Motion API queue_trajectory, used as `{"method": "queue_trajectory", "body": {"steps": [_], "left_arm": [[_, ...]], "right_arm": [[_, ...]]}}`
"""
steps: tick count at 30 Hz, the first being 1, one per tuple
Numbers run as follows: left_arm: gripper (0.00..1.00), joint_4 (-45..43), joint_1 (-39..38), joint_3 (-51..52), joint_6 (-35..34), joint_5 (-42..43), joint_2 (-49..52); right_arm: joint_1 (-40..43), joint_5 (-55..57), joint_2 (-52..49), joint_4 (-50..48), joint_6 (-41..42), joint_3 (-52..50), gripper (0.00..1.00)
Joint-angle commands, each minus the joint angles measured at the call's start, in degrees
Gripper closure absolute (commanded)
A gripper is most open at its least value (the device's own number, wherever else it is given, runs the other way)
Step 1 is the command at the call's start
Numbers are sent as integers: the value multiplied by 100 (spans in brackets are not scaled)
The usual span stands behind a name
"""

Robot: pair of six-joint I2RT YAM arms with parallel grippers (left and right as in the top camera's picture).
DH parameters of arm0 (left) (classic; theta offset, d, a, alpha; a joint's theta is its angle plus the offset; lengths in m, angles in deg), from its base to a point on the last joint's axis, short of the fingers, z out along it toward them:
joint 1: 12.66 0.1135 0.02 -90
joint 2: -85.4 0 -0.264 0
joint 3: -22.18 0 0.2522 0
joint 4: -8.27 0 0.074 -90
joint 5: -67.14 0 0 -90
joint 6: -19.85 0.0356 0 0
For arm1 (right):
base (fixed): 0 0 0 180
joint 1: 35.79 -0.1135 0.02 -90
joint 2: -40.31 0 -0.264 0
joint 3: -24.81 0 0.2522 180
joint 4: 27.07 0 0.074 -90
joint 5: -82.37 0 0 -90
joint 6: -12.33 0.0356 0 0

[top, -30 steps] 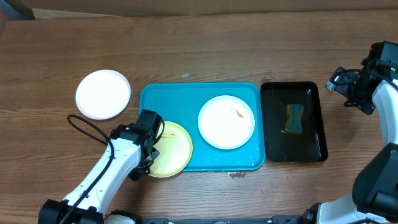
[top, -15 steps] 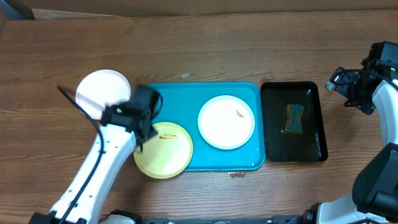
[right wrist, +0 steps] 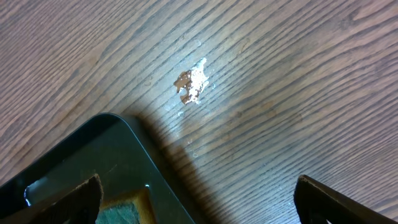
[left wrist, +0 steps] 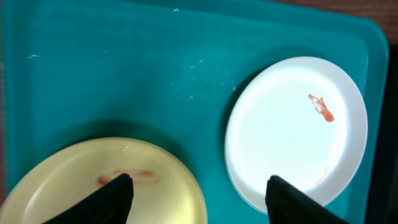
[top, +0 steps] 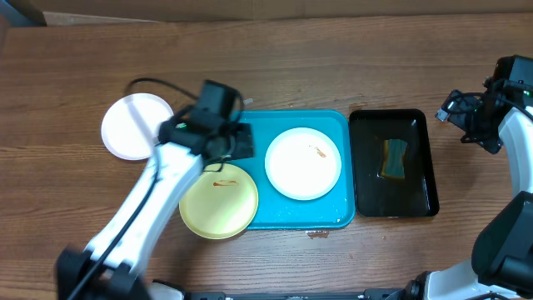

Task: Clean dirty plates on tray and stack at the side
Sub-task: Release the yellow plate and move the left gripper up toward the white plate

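Observation:
The turquoise tray (top: 250,125) holds a white plate (top: 303,163) with a small reddish smear. A yellow-green plate (top: 221,207) with a red smear overhangs the tray's front left corner. Another white plate (top: 133,127) lies on the table left of the tray. My left gripper (top: 240,142) hovers open over the tray's back left part, holding nothing. Its wrist view shows the gripper (left wrist: 199,199) between the yellow-green plate (left wrist: 56,186) and the white plate (left wrist: 292,124). My right gripper (top: 475,117) stands open at the far right, and its wrist view shows the gripper (right wrist: 199,205) with nothing between its fingers.
A narrow black tray (top: 366,125) with a green-and-yellow sponge (top: 394,158) sits right of the turquoise tray. Its corner (right wrist: 93,149) shows under the right gripper. There is a wet brown stain (right wrist: 191,84) on the wood beyond it. A reddish stain (top: 316,234) marks the table by the tray's front edge.
My left gripper has opened and left the yellow-green plate's left rim, swinging back and right over the tray. The plate stays put. The right arm has not moved.

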Motion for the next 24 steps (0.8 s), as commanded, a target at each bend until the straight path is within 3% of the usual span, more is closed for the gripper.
{"method": "queue_trajectory", "body": {"steps": [1, 3, 9, 14, 18, 20, 24], "left_arm": [[28, -396, -339, 74, 647, 223, 717], [28, -634, -411, 74, 638, 234, 1012], [47, -1322, -422, 74, 645, 564, 1812], [55, -1408, -422, 74, 822, 719, 2050], [70, -1451, -422, 74, 855, 719, 2050], [71, -1447, -422, 74, 855, 717, 2050], [75, -1449, -422, 74, 855, 699, 2050]], "right_arm": [[-15, 0, 98, -28, 31, 13, 0], [-15, 0, 98, -28, 31, 13, 0], [-15, 0, 98, -28, 31, 13, 0], [-15, 0, 98, -31, 31, 13, 0], [-15, -2, 98, -131, 31, 13, 0], [-15, -15, 98, -136, 35, 13, 0], [-15, -1213, 101, 28, 31, 13, 0]]}}
